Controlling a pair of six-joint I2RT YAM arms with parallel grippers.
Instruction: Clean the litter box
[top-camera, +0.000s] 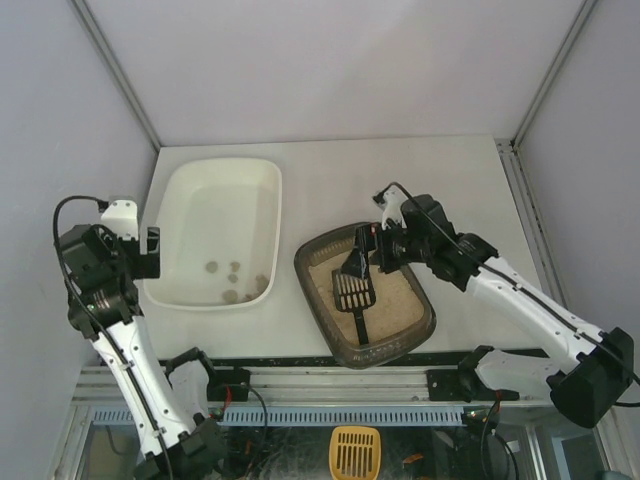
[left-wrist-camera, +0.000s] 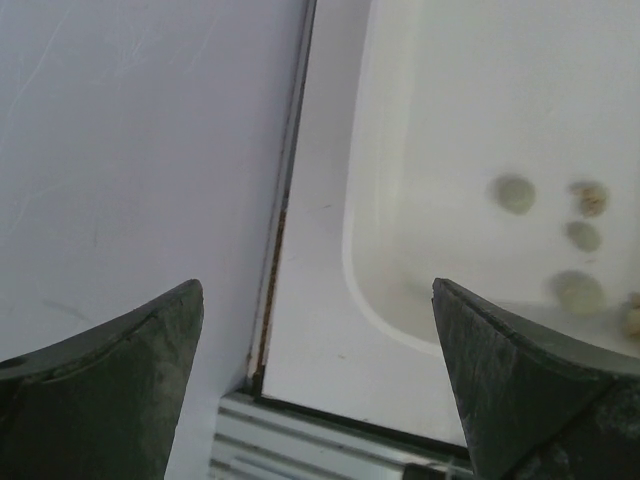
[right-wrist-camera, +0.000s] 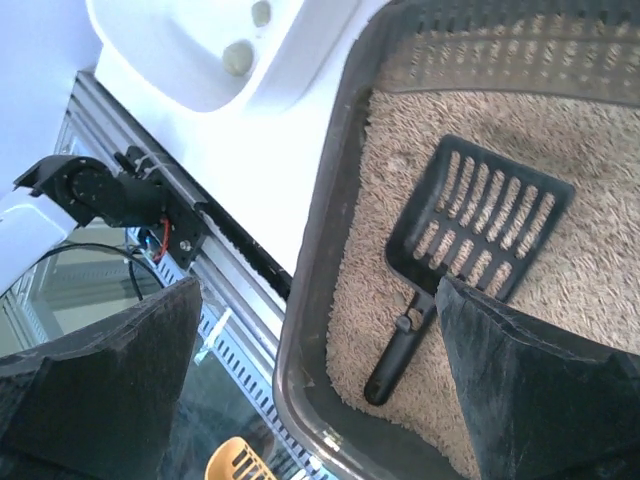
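Grey-brown rounded plastic litter box (top-camera: 385, 356) sits at surface's near edge; black slotted plastic scoop (top-camera: 353, 291) lies unheld in its litter. Right claw (top-camera: 380, 248) hovers wide above scoop, left claw (top-camera: 151, 252) wide, both empty. Sifting step, probably; next needs a grip on the handle.

Around the litter box (top-camera: 375, 355)
A scoop (top-camera: 353, 292) lies in it on the litter (top-camera: 398, 288); just left of it sits a larger tray (top-camera: 215, 215) with clumps (top-camera: 234, 281) inside.

Pale table (top-camera: 400, 180), white tray (top-camera: 277, 225), litter box (top-camera: 385, 356)
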